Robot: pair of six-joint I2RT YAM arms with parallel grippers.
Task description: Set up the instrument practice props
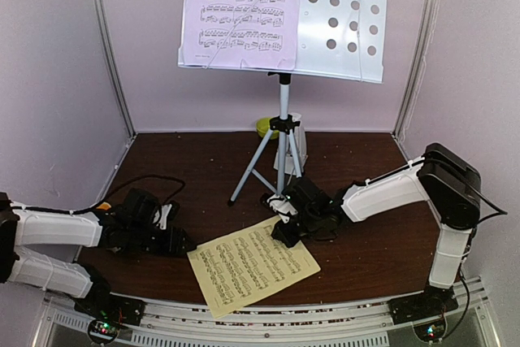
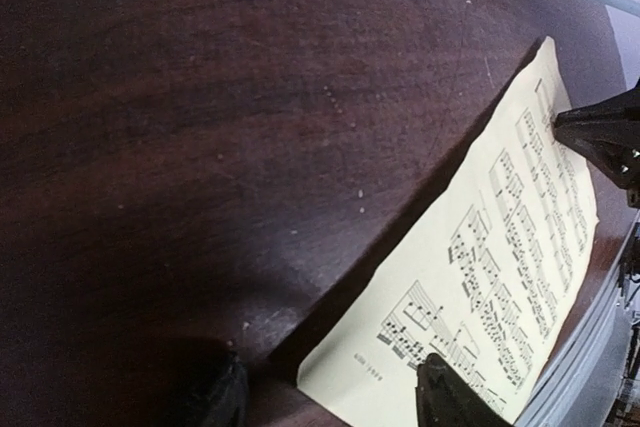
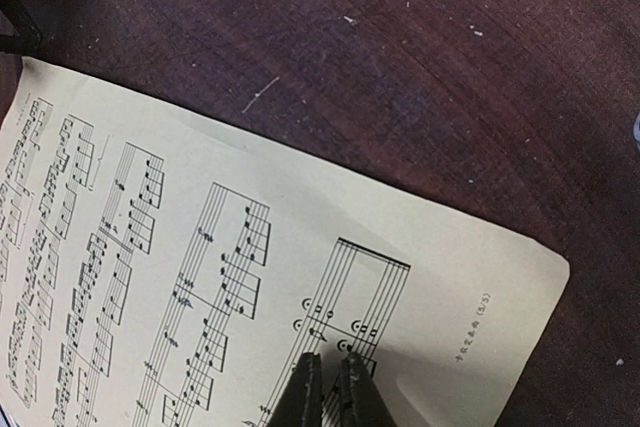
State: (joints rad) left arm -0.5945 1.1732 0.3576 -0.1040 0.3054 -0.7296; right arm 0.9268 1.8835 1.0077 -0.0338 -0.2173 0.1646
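The pale perforated music stand (image 1: 341, 14) stands on its silver tripod (image 1: 282, 144) at the back, with the lavender sheet (image 1: 240, 10) on its left half. The yellow sheet (image 1: 253, 264) lies flat on the table in front. My right gripper (image 1: 284, 229) is shut, its tips (image 3: 330, 382) resting on the yellow sheet (image 3: 200, 247) near its far short edge. My left gripper (image 1: 183, 243) is open at the sheet's left corner (image 2: 480, 277), one finger over the paper and one on bare wood. The white metronome (image 1: 297, 142) is partly hidden behind the tripod.
A small green bowl (image 1: 266, 126) sits behind the tripod by the back wall. The tripod's legs (image 1: 248, 178) spread just behind the right gripper. White enclosure walls close in the dark wooden table (image 1: 366, 241) on three sides. The right gripper's tips show in the left wrist view (image 2: 600, 132).
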